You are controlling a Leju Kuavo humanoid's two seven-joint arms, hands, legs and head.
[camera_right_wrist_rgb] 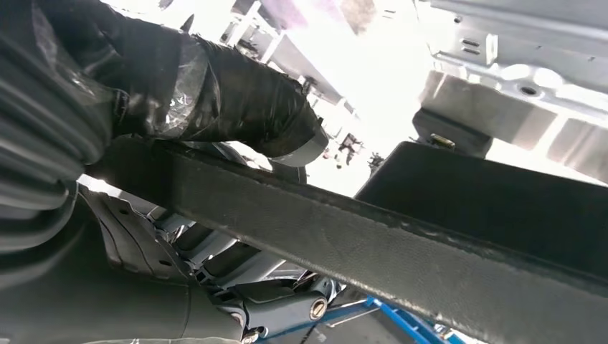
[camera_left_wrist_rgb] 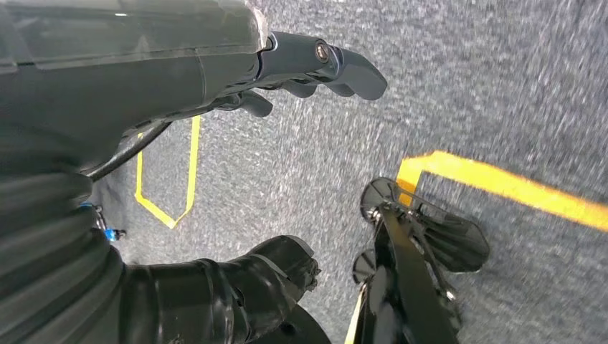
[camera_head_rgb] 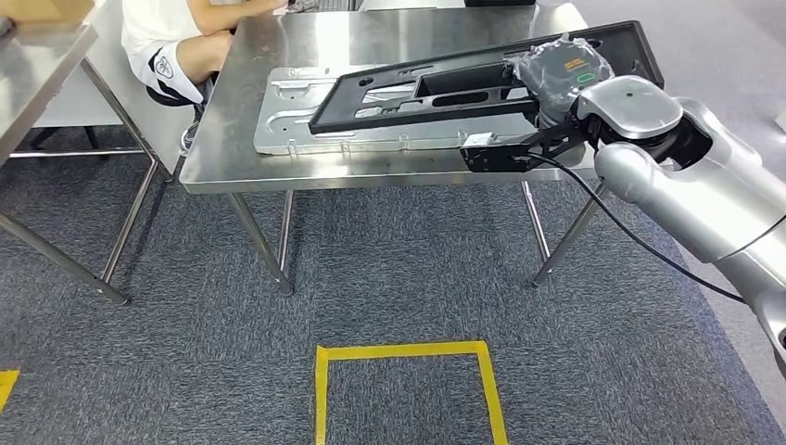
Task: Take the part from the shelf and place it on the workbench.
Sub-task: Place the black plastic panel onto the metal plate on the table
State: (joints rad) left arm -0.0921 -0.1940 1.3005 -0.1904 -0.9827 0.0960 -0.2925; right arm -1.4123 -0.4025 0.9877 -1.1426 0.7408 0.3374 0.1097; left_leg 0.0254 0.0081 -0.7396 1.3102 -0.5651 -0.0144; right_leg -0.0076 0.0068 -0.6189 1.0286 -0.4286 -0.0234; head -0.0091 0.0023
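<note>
- At your 10 o'clock in the head view, a second steel table (camera_head_rgb: pixel 37 83) stands apart from the workbench, and a person (camera_head_rgb: pixel 176 42) in a white top and shorts sits between the two.
- At 12 o'clock you have the workbench (camera_head_rgb: pixel 241 111), a steel top on thin legs, standing on grey carpet (camera_head_rgb: pixel 417 269).
- On that top lies a flat silver metal plate (camera_head_rgb: pixel 306 116), close to the near edge.
- The part (camera_head_rgb: pixel 436 88) (a long black frame with cut-outs) reaches from above the plate out to 2 o'clock; its left end sits over the plate, though you cannot tell from here whether it touches it.
- At 6 o'clock, a square of yellow tape (camera_head_rgb: pixel 408 371) marks the carpet near you.
- Your left hand (camera_left_wrist_rgb: pixel 287 79) hangs over the carpet in its wrist view, fingers curled loosely and apart from the thumb, nothing in them.
- At 2 o'clock your right hand (camera_head_rgb: pixel 561 79) grips the right end of the part; the silver arm (camera_head_rgb: pixel 686 176) comes in from 4 o'clock.
- In the right wrist view, that hand (camera_right_wrist_rgb: pixel 236 107) has its thumb wrapped over the part's black bar (camera_right_wrist_rgb: pixel 373 244) with the fingers below it, so the hold is firm.
</note>
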